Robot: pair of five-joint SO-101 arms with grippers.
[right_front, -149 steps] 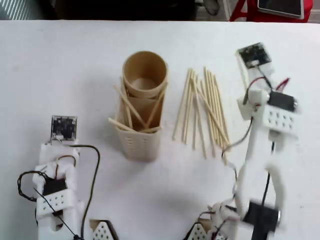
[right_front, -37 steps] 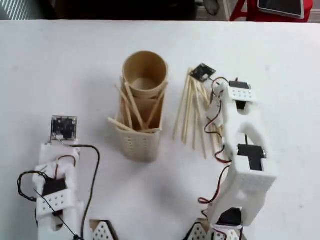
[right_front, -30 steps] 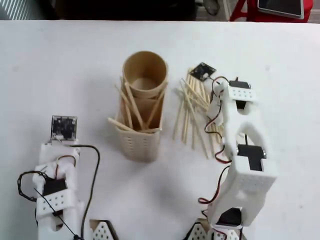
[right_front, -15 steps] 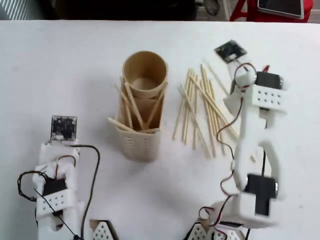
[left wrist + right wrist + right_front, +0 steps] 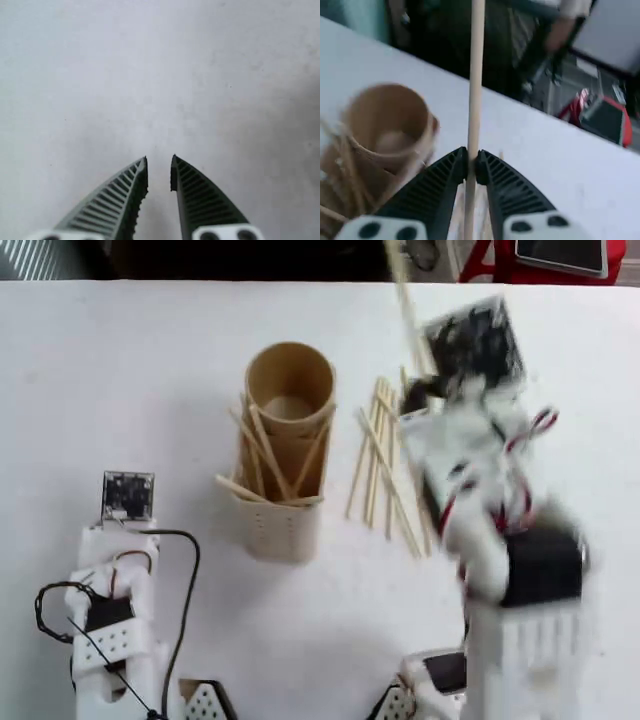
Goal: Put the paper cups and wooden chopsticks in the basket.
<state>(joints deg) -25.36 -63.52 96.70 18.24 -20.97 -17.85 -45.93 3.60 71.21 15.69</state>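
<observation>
A beige perforated basket (image 5: 272,525) lies at the table's middle with stacked brown paper cups (image 5: 290,390) and several wooden chopsticks (image 5: 262,455) in it. More chopsticks (image 5: 383,475) lie loose just right of it. My right gripper (image 5: 471,162) is raised above that pile and is shut on one chopstick (image 5: 475,70), which points to the table's far edge (image 5: 402,290). The cups (image 5: 390,125) show beside it in the right wrist view. My left gripper (image 5: 159,167) hangs low over bare table at the front left, its fingers nearly together with nothing between them.
The left arm (image 5: 110,600) rests at the front left corner. The right arm (image 5: 500,550) stands high over the table's right side. Past the table's far edge are a dark gap and a red object (image 5: 530,260).
The right arm dipped into the loose chopsticks, scattered them slightly, then rose with one chopstick in its gripper. The left arm has kept still.
</observation>
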